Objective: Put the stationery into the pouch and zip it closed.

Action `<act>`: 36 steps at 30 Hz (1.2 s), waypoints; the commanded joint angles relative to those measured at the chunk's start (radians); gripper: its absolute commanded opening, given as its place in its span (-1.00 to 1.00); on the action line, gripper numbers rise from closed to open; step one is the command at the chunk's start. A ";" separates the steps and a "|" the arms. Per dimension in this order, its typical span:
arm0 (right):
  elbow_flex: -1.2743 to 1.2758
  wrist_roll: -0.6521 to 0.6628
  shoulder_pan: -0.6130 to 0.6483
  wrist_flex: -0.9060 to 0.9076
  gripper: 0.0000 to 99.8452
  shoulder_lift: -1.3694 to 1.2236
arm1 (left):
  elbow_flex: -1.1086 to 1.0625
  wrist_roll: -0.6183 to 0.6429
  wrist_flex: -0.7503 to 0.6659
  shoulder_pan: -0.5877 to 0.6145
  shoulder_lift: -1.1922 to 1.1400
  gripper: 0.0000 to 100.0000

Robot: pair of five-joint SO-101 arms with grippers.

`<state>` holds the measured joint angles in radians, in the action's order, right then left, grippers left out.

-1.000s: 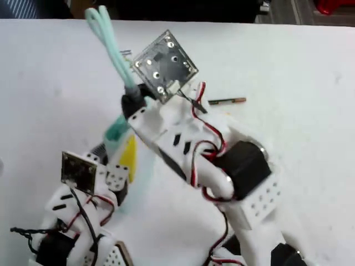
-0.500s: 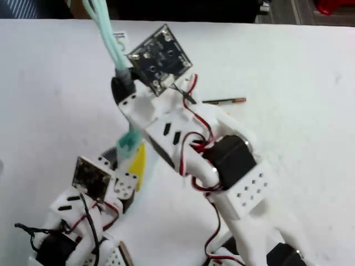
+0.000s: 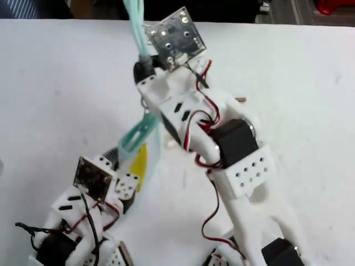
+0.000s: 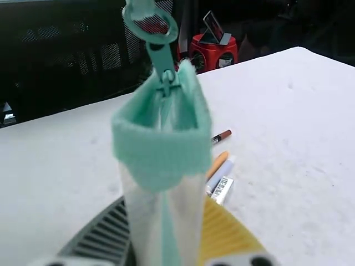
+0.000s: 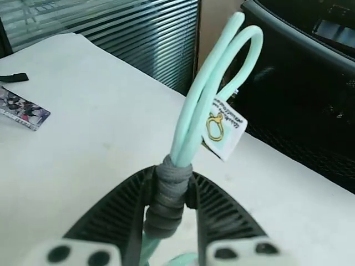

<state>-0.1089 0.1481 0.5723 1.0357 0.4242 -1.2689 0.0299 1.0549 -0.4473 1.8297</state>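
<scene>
A clear pouch (image 3: 145, 133) with mint trim hangs stretched between my two grippers. My right gripper (image 3: 143, 69) is shut on the grey stopper (image 5: 166, 194) of its mint cord loop (image 5: 213, 77), near the table's far edge. My left gripper (image 3: 126, 166), low at the near left, is shut on the pouch's other end (image 4: 161, 149). The mint zipper pull ring (image 4: 150, 22) stands up above that end. A brown pen (image 4: 221, 136), an orange marker (image 4: 216, 164) and a white labelled item (image 4: 221, 187) lie on the table beyond the pouch.
The right arm (image 3: 222, 149) crosses the middle of the white table (image 3: 299, 83) and covers most of the brown pen (image 3: 240, 100). A small printed card (image 5: 25, 109) lies on the table. A red object (image 4: 213, 50) sits beyond the table's far edge.
My right gripper has carried the cord loop to the right and toward the far edge, pulling the pouch out longer. My left gripper shifted slightly right, still holding its end.
</scene>
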 commanded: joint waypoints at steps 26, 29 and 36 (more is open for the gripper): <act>-0.028 -0.008 -0.119 0.022 -0.50 -0.027 | -0.029 0.003 0.005 0.058 0.002 -0.95; -0.028 0.000 -0.125 0.085 -0.52 0.036 | -0.031 0.011 -0.028 0.133 0.002 -0.95; -0.015 0.077 -0.369 0.125 -0.58 0.116 | -0.035 0.107 -0.120 0.282 0.002 -0.95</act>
<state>-0.1105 0.1557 0.3053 1.1446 0.5056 -1.2812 0.1020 0.9996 -0.2263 1.8297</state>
